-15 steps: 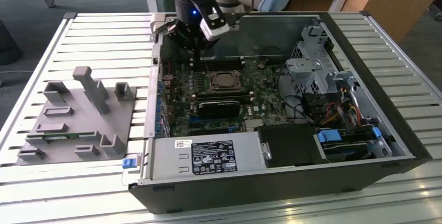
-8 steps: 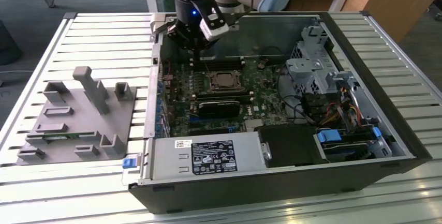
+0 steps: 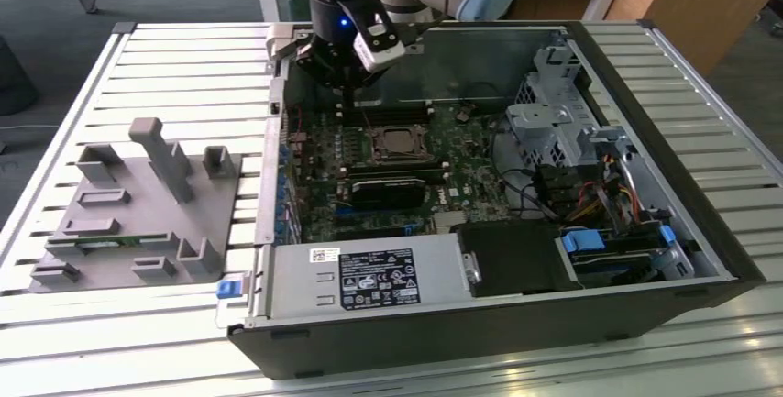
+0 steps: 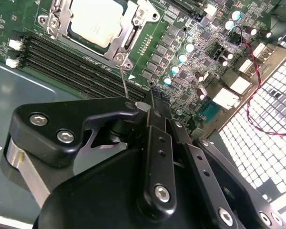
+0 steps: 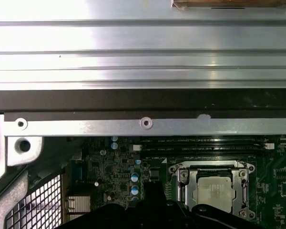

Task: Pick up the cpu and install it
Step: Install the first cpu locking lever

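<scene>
Cpu (image 4: 96, 21), flat square with matte silvery top, seated in the metal-framed socket (image 3: 394, 143) on the green motherboard (image 3: 321, 204) inside the open black case (image 3: 685, 232). End effector (image 3: 351, 94), black, hangs just beyond the socket's far edge, fingers drawn together, holding nothing. Grey slatted table (image 3: 183, 76) beneath.

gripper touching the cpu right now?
Apart. In the second wrist view the gripper sits off the cpu, which lies in its socket, with memory slots and bare board showing between them.
</scene>
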Robot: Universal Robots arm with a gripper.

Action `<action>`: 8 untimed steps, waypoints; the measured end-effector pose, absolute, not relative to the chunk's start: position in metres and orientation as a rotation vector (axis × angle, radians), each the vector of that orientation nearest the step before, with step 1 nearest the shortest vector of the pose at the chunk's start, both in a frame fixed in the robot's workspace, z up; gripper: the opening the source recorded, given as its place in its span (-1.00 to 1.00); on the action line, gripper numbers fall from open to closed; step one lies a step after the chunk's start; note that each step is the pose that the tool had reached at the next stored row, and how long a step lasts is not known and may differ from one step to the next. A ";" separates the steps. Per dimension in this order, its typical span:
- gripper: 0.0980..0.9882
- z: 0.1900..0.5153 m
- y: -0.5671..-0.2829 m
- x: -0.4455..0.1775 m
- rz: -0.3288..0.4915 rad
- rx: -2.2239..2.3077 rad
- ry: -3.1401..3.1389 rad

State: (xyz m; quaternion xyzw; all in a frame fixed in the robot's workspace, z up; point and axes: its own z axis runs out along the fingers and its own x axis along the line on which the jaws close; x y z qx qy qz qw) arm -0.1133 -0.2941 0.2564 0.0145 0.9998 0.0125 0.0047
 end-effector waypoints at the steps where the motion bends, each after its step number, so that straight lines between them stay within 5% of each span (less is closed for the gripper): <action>1: -0.98 0.256 -0.294 -0.113 0.039 0.045 3.132; 8: -0.98 0.256 -0.291 -0.114 0.039 0.045 3.132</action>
